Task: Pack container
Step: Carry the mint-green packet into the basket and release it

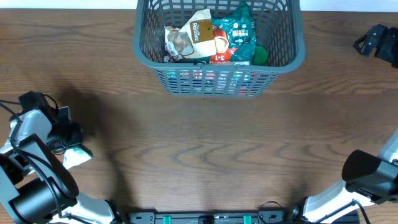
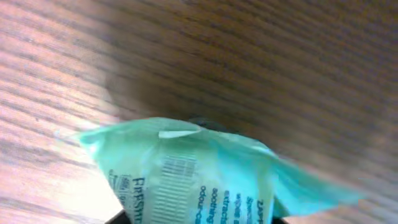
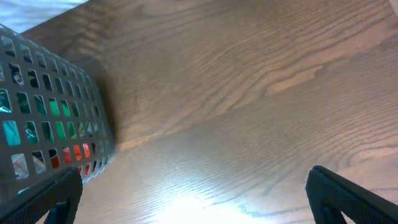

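The container (image 1: 283, 61), a dark grey lattice basket, stands at the far centre of the table. It holds several packets: a brown and white one (image 1: 198, 31), a teal one (image 1: 239, 28) and a red one (image 1: 219, 57). It also shows at the left of the right wrist view (image 3: 50, 93). My left gripper (image 1: 69, 142) is at the table's left side, shut on a pale green packet (image 1: 78, 156) with printed text, which shows at the bottom of the left wrist view (image 2: 205, 174). My right gripper (image 1: 375, 42) is at the far right, open and empty (image 3: 193, 186), right of the basket.
The wood-grain table (image 1: 205, 143) spans the whole view. Both arm bases sit at the front edge: the left one (image 1: 34, 193) and the right one (image 1: 367, 177). A black bar (image 1: 205, 218) runs along the front middle.
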